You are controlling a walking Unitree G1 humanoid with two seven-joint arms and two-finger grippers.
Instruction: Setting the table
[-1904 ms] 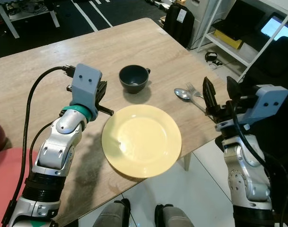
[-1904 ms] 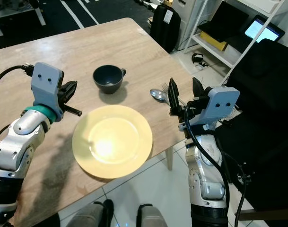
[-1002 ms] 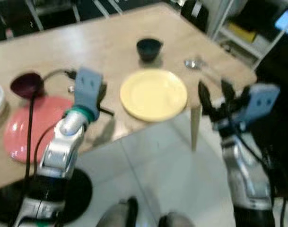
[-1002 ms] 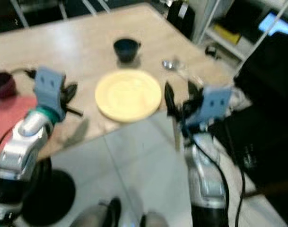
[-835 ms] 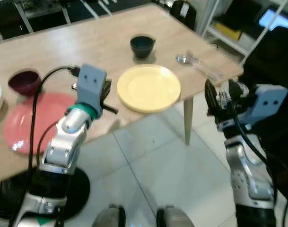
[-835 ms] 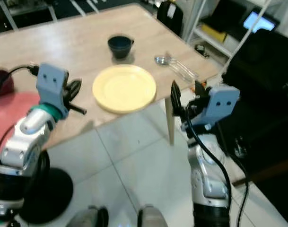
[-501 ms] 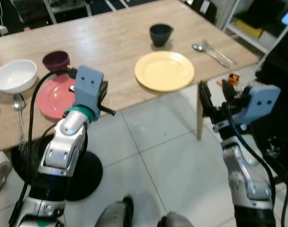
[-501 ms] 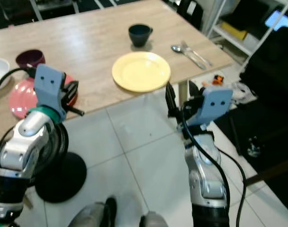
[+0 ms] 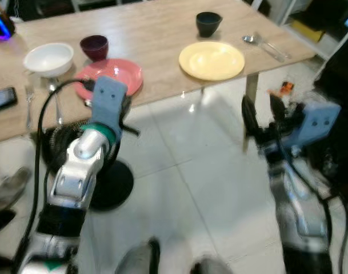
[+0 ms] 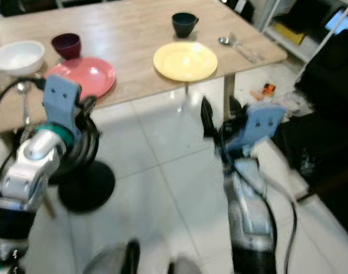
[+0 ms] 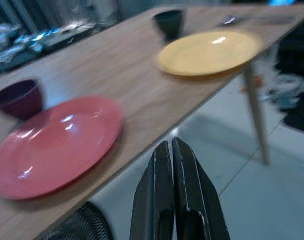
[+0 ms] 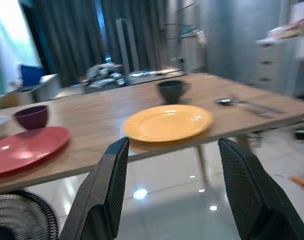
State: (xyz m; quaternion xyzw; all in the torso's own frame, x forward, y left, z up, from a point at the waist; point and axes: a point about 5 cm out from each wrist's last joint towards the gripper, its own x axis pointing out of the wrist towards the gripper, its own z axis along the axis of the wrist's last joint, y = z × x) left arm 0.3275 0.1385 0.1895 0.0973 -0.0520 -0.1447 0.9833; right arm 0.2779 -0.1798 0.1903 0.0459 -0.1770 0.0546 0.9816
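Observation:
A wooden table [image 9: 156, 34] stands a step ahead of me. On it are a yellow plate [image 9: 212, 60], a dark cup [image 9: 208, 23] behind it, and a spoon and fork [image 9: 265, 44] near the right corner. Further left lie a red plate [image 9: 114, 74], a maroon bowl [image 9: 94, 45] and a white bowl [image 9: 48, 57]. My left gripper [image 11: 169, 146] is shut and empty, held over the floor short of the table edge. Also over the floor and above table height, my right gripper [image 12: 174, 195] is open and holds nothing.
A second fork and spoon [image 9: 39, 100] and a dark phone [image 9: 2, 98] lie at the table's left end. A black round stand [image 9: 114, 182] sits on the tiled floor under the table. A small orange item [image 9: 285, 88] lies by the table leg. Dark furniture stands to the right.
The whole view has pulled back from the table, so the camera moved away; more of the table's left end shows. Both arms keep the same pose.

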